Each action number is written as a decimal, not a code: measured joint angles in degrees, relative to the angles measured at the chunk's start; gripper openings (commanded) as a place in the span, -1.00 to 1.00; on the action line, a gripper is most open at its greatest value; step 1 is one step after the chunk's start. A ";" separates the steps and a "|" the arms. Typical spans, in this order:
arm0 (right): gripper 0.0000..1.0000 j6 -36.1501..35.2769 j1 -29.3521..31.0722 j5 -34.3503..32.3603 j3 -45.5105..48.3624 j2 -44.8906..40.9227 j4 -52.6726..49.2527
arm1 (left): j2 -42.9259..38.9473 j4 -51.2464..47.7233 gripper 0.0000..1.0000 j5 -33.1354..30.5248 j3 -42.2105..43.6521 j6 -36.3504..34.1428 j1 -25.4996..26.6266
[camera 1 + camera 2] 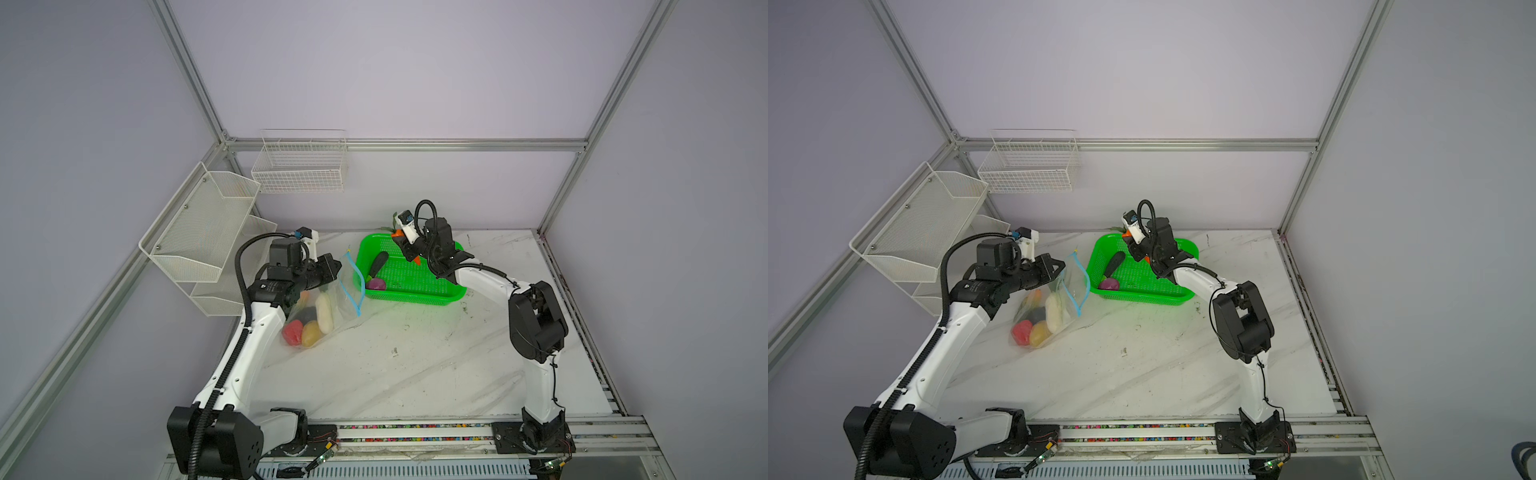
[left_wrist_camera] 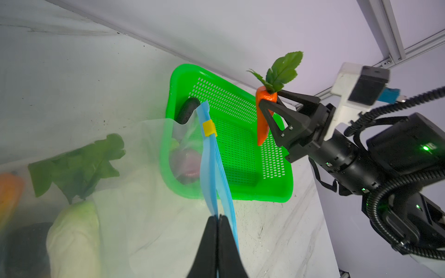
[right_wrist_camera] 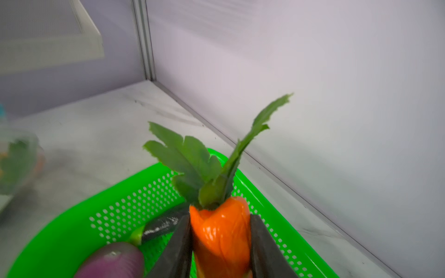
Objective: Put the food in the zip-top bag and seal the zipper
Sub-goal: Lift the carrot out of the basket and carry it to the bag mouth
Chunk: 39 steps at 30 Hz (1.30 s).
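The clear zip-top bag (image 1: 340,299) lies left of the green basket (image 1: 415,296), its mouth raised. My left gripper (image 2: 218,217) is shut on one side of the light blue zipper (image 2: 212,156), below the yellow slider (image 2: 209,128). Inside the bag lie a red pepper (image 1: 292,331), yellow potato (image 1: 311,333) and white radish (image 1: 324,313). Over the basket's far side, my right gripper (image 3: 220,231) is shut on an orange carrot (image 3: 221,238) with green leaves, held clear of the basket floor. A dark eggplant (image 1: 379,264) and purple onion (image 1: 376,284) lie in the basket.
White mesh shelves (image 1: 199,232) hang on the left wall close behind my left arm. A wire basket (image 1: 299,166) hangs on the back wall. The back wall stands just beyond the green basket. Marble tabletop (image 1: 395,365) stretches toward the front.
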<state>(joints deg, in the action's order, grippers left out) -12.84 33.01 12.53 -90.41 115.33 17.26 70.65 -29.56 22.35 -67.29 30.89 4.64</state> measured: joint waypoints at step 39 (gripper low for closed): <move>-0.29 41.72 18.10 -4.20 23.21 -8.55 46.34 | -1.84 3.39 -1.00 -0.61 1.66 2.56 0.00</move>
<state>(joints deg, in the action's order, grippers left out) 28.88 51.11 8.34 -67.20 106.78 63.59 68.82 -26.17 21.74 -65.63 33.45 4.64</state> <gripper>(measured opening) 0.354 0.047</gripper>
